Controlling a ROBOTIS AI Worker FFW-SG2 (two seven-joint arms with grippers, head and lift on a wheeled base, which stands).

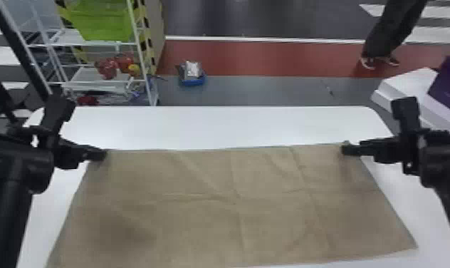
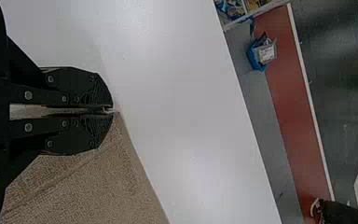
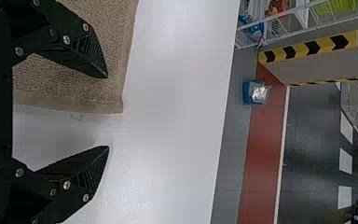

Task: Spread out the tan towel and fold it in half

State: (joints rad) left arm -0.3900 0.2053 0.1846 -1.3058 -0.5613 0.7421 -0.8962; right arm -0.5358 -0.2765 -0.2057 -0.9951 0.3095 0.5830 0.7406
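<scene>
The tan towel [image 1: 213, 210] lies spread flat on the white bench [image 1: 213, 124], its longer run, as I judge it, going from side to side, roughly in line with the bench's far edge. Set in from that edge, its two far corners fall one to each of my hands. The next move hangs on my right claw [image 3: 108, 112], empty, its fingers parted wide about the towel's far right corner: one over the cloth, the other past the towel's side, toward the bench's right edge. How high they stand above the cloth I cannot tell. At the far left corner, my left claw [image 2: 113, 110] is pressed together on what I take to be a pinch of towel. My left arm [image 1: 14, 160] comes in from the left, my right arm [image 1: 443, 164] from the right, both wrists outside the towel's sides and about level with each other. The right, I judge, needs to get low enough to catch the corner between its fingers; then a matched lift and draw toward the bench's near edge should make the fold. A missed right corner would leave it skewed.
</scene>
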